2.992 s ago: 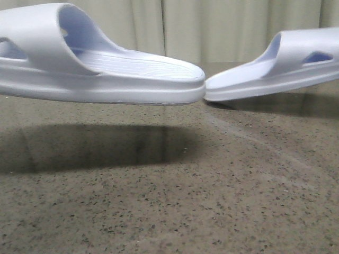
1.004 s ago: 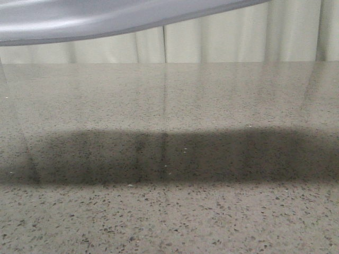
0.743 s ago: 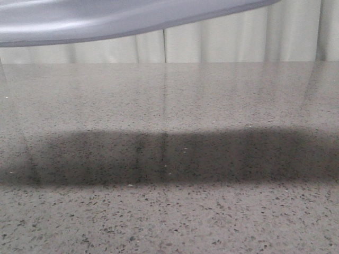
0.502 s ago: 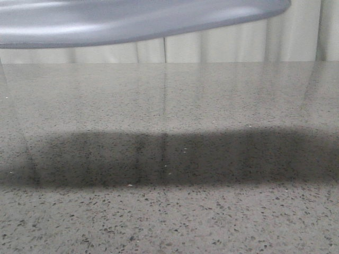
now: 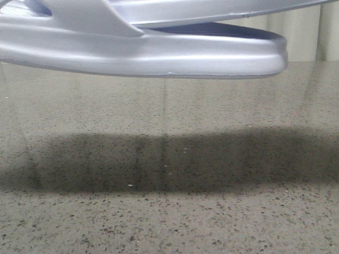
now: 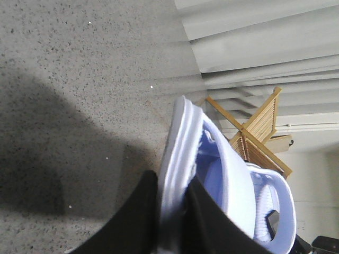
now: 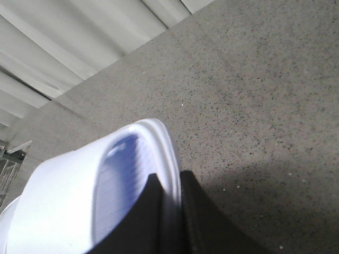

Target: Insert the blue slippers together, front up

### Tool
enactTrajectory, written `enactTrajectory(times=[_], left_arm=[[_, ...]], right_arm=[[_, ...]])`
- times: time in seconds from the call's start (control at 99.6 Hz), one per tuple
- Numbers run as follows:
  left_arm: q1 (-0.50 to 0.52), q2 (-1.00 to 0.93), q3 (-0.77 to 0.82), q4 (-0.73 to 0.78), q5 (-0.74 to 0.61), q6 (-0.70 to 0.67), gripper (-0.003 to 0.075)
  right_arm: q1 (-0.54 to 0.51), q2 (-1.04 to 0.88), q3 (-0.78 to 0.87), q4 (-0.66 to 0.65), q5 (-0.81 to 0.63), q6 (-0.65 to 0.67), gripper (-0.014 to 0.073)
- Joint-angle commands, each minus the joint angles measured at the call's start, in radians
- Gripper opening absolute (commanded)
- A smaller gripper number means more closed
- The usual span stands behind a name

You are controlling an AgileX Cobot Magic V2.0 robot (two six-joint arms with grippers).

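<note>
Left gripper: the left gripper [image 6: 170, 225] pinches the sole edge of one of the blue slippers [image 6: 212, 180], a black finger [image 6: 139, 222] on either side of the rim.
Right gripper: the right gripper [image 7: 168, 219] pinches the sole rim of the other slipper [image 7: 100, 196] in the same way, its dark fingers [image 7: 204, 222] pressed to the pale foam.
Slipper place: in the front view the pair [image 5: 159, 50] hangs in the air across the upper part of the picture, clear of the desk [image 5: 169, 211], with a broad dark shadow on the desk at 6 o'clock from it.
Long axis: in the front view it runs from 9 o'clock to 3 o'clock, nearly level, with the rounded end of the lower sole at 3 o'clock.
Nesting: a second sole edge shows just above the lower one there; whether the two touch along their length I cannot tell.
Left wrist only: the strap opening and ribbed footbed in pale blue, with a wooden folding rack [image 6: 259, 132] and curtain [image 6: 265, 47] beyond.
Right wrist only: the footbed ribs seen from the other end, over speckled desk.
Arm pose: arms are out of sight in all views; only the finger ends show.
</note>
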State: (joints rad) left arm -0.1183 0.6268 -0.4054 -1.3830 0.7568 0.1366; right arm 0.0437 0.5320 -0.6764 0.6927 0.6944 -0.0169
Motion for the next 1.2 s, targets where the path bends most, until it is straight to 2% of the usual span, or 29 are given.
enactTrajectory(times=[0.0, 0.281, 0.422, 0.602, 1.195], left_arm=[[-0.007, -0.002, -0.033, -0.117, 0.029, 0.0, 0.0016], [-0.007, -0.002, -0.033, -0.282, 0.095, 0.069, 0.0016], [-0.007, -0.002, -0.033, -0.3, 0.122, 0.07, 0.0016], [-0.007, -0.002, -0.033, -0.321, 0.139, 0.076, 0.0016], [-0.007, -0.002, -0.033, -0.349, 0.205, 0.079, 0.0016]], right_arm=[[0.001, 0.004, -0.035, 0.051, -0.066, -0.015, -0.0107], [0.001, 0.004, -0.035, 0.065, -0.099, -0.015, -0.0107], [0.001, 0.004, -0.035, 0.094, -0.097, -0.023, -0.0107], [0.001, 0.004, -0.035, 0.208, -0.095, -0.126, -0.0107], [0.001, 0.019, -0.035, 0.304, -0.036, -0.241, -0.0107]])
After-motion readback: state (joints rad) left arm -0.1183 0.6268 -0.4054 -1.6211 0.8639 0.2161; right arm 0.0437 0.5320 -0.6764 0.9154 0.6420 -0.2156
